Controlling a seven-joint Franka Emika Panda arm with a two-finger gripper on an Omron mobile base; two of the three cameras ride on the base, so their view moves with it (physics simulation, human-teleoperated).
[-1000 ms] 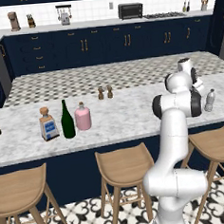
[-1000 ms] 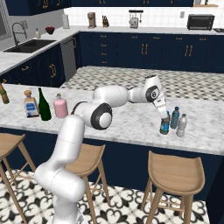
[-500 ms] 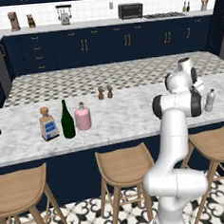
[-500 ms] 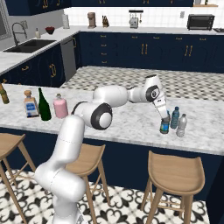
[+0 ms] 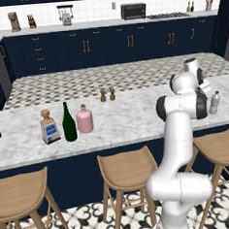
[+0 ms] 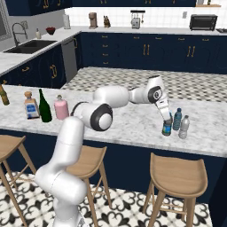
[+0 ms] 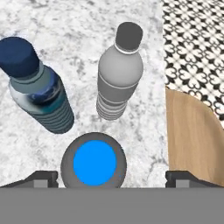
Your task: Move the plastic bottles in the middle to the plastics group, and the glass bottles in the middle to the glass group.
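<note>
My gripper [image 7: 112, 177] hangs open straight over the small clear water bottle [image 7: 93, 162], whose blue top shows between the spread fingertips [image 7: 43, 177] without touching them. That bottle [image 6: 167, 127] stands on the counter right beside the plastics group: the slim blue bottle [image 6: 177, 119] and the grey-clear bottle [image 6: 184, 127]. The gripper [image 6: 166, 116] sits just above its cap. Far left on the counter, the green wine bottle [image 6: 44, 106] and the pink bottle [image 6: 61, 107] stand side by side. Beside them are the square corked bottle [image 6: 31, 105] and, further left, the amber bottle [image 6: 4, 94] of the glass group.
Two small brown shakers [image 5: 107, 94] stand mid-counter toward the back. Wooden stools [image 6: 177, 175] line the counter's front edge, one directly below the plastic bottles. The counter edge [image 7: 165, 100] runs close to the grey-clear bottle [image 7: 119, 70].
The jaws are still open over the water bottle, which stays standing where it was. The hand has hardly moved.
</note>
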